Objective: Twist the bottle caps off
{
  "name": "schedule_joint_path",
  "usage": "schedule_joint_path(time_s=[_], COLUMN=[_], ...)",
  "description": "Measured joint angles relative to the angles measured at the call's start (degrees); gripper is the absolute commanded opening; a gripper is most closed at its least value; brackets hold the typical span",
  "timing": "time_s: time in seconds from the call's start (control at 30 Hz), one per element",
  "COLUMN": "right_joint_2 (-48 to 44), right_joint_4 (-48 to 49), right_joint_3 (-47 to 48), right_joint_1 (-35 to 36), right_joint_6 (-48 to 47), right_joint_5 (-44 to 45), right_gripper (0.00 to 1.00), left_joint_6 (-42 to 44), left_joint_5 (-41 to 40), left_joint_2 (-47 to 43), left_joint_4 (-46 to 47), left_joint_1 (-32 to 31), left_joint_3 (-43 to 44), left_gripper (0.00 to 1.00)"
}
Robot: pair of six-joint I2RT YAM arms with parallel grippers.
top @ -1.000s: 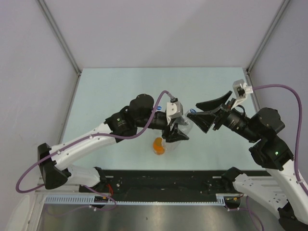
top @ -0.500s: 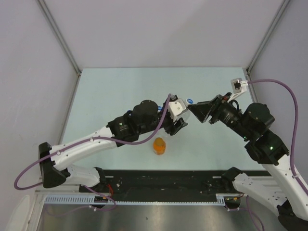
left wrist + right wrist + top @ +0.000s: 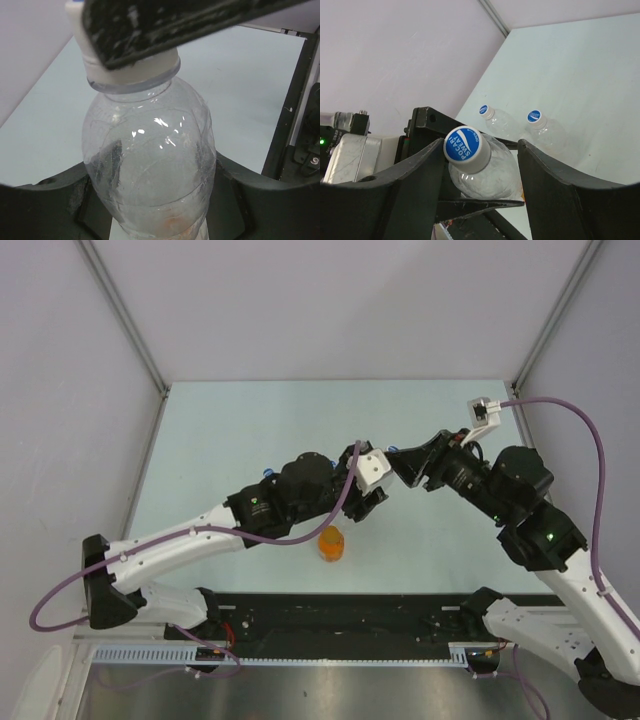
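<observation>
My left jaws are clamped on the clear bottle (image 3: 150, 170), held above the surface (image 3: 220, 430) mid-way, neck toward my right jaws. The right jaws sit half-wide astride its blue cap (image 3: 466, 145), gap on one side, no grip yet. Best way: centre on the cap, pinch cap only, hold the body firm, twist along the neck axis.
</observation>
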Motion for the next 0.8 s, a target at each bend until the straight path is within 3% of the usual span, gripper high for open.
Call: schedule_joint_path(time_s=[0.23,0.57,0.67,0.7,0.8], right_joint_2=[1.9,1.0,0.9,0.9,0.9], right_joint_4=[0.9,0.9,0.9,1.0,0.9], right_joint_3=[0.0,0.0,0.0,0.0,0.0], right_joint_1=[2.8,2.9,3.0,3.0,3.2], right_joint_6=[0.0,0.0,-0.1,0.1,-0.5], right_joint_5=[1.5,4.1,4.3,4.2,4.2], right_gripper=[0.52,0.54,0.37,0.23,0.00], left_joint_6=[0.3,0.3,0.3,0.3,0.2], left_joint_5=[0.1,0.1,0.1,0.0,0.1], left_joint_2=[0.7,0.8,0.8,0.8,0.9], left_joint_4=[0.0,-0.5,-0.5,-0.6,-0.9], left_joint_1=[-0.5,-0.7,-0.7,-0.7,-0.7], left_joint_3=[0.0,0.0,0.0,0.0,0.0], left_gripper=[0.00,0.00,0.00,0.00,0.00])
